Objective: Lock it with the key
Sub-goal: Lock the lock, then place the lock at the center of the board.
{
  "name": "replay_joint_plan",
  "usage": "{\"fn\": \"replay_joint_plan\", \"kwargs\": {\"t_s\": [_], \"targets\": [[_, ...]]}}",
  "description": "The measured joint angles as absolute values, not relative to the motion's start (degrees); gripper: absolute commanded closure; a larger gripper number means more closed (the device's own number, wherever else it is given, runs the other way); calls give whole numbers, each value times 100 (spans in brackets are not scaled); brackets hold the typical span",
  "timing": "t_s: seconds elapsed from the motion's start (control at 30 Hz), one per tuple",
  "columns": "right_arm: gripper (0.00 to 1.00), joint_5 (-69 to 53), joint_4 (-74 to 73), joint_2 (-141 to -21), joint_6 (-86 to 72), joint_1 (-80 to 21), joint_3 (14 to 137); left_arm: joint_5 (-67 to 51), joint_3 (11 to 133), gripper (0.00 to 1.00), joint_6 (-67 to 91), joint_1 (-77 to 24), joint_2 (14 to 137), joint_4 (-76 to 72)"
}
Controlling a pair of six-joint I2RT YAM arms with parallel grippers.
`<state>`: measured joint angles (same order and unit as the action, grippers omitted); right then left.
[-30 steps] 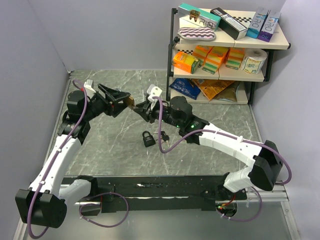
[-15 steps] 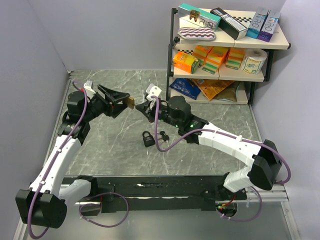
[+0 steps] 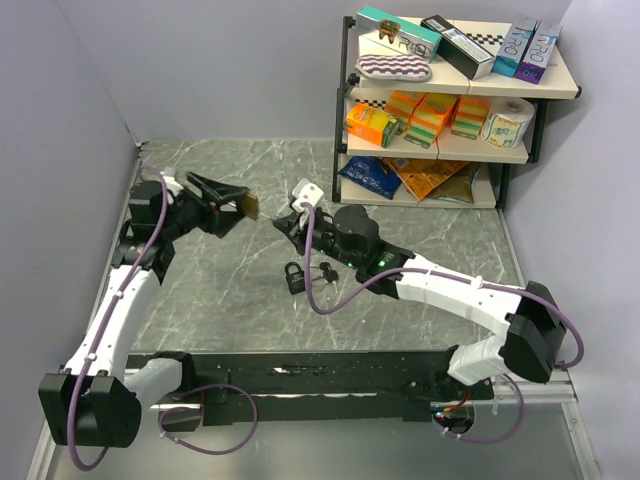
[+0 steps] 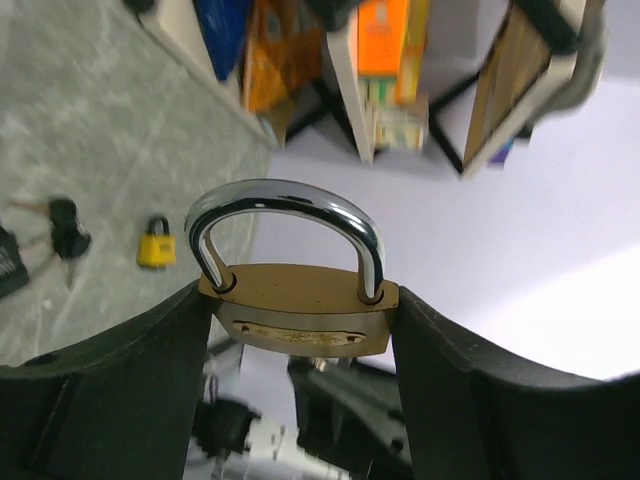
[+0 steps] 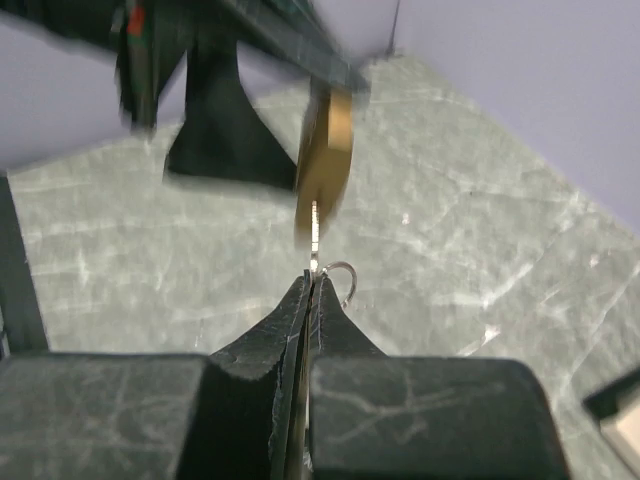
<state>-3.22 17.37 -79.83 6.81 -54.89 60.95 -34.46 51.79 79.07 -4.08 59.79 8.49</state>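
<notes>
— State of the left gripper [image 4: 297, 335]?
— Clamped across the body of a brass padlock [image 4: 292, 300], shackle up, held above the table [image 3: 220, 290].
— And the right gripper [image 5: 310, 290]?
— Pinched shut on a thin key [image 5: 316, 240], blade aimed at the padlock's underside; touching or not, cannot tell.
— Farther out?
— A black padlock [image 3: 293, 277] on the table, keys [image 3: 326, 270] just beside it. Far right, a shelf rack [image 3: 560, 74]: cartons [image 3: 528, 48] on top, orange boxes [image 3: 372, 124] and a paper roll [image 3: 508, 120] in the middle, snack bags [image 3: 430, 178] below. Print too small to read.
</notes>
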Motion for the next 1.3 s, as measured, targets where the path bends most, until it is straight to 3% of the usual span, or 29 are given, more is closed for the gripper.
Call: {"fn": "replay_joint_plan", "kwargs": {"t_s": [0.3,0.5,0.73,1.3], "targets": [[100,-257,1391,-7485,423,-5575,5852,-2484,5280,99,7441,351,6071,1120],[100,-314,915,-7133,222,-5369,5664,-1997,6064,99,5269,-19,6477,2620],[100,-390,482,-6864,62,-4952,5544,-1354,5677,99,3343,-873,6810,3992],[100,-464,150,-6831,-174,-4689,5371,-403,6309,99,2250,-1313,9428,4703]]}}
